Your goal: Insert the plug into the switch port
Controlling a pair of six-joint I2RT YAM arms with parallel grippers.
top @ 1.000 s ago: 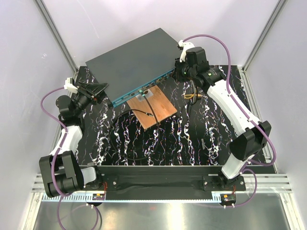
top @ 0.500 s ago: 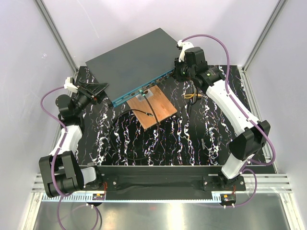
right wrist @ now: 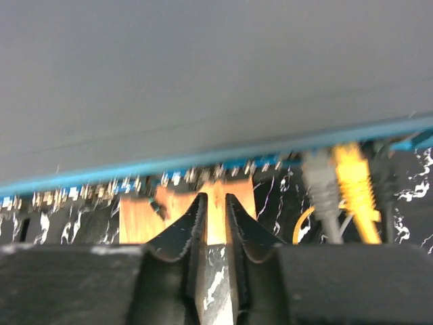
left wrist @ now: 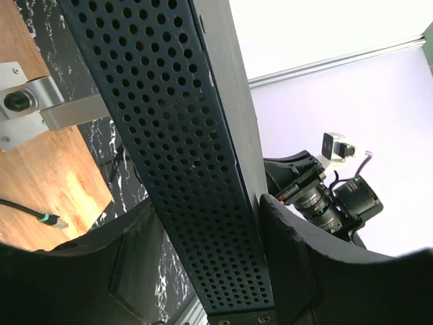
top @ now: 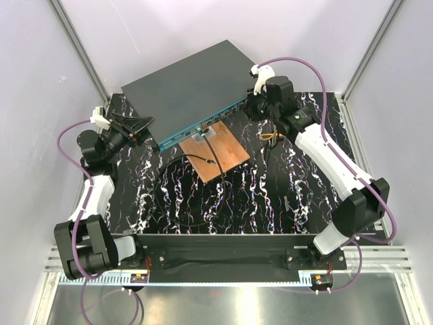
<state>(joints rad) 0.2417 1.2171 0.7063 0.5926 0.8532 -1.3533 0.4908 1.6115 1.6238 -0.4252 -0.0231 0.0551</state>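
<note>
Black right gripper (right wrist: 214,200) jaws stand a slit apart, empty, still at the right end of the switch (top: 189,84) lying far-centre; yellow plug (right wrist: 355,176) looks seated in its right-hand ports, so insertion seems done; left gripper (left wrist: 211,206) clamps its left end

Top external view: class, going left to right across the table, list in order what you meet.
Left gripper, fingers astride the switch's left end → copper-brown board → yellow cable. The right gripper overlaps board and cable, so it is left out.
</note>
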